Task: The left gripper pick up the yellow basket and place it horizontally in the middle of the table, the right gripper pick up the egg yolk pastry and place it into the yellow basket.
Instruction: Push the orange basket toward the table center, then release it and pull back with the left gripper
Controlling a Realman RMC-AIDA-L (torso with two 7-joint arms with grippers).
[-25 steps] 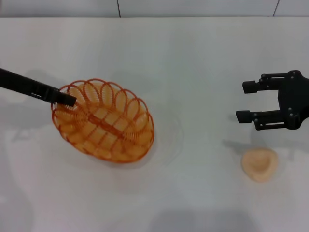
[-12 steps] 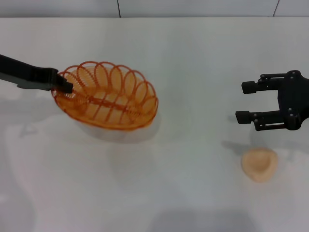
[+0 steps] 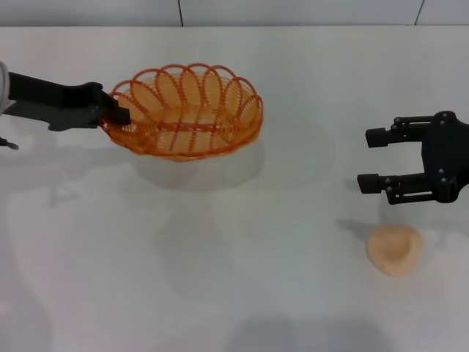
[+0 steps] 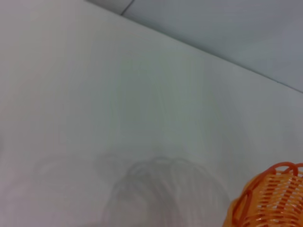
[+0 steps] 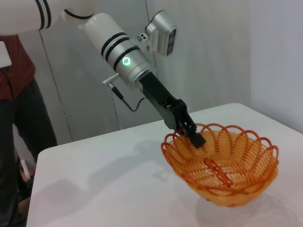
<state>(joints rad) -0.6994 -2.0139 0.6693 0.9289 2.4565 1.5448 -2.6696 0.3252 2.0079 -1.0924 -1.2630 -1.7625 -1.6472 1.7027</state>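
Observation:
My left gripper [image 3: 117,117] is shut on the left rim of the yellow basket [image 3: 187,110] and holds it lifted above the table [image 3: 234,293], its shadow lying on the tabletop below. The right wrist view shows that gripper [image 5: 191,135] pinching the rim of the basket [image 5: 222,165] in the air. A corner of the basket shows in the left wrist view [image 4: 267,198]. My right gripper [image 3: 375,158] is open and empty at the right, just beyond the egg yolk pastry [image 3: 394,249], which lies on the table.
The table's far edge meets a grey wall [image 3: 234,11]. A person in dark red [image 5: 16,118] stands beyond the table in the right wrist view.
My left gripper has lifted the basket and carried it right and farther back, turning it toward level. The right gripper and the pastry have stayed put.

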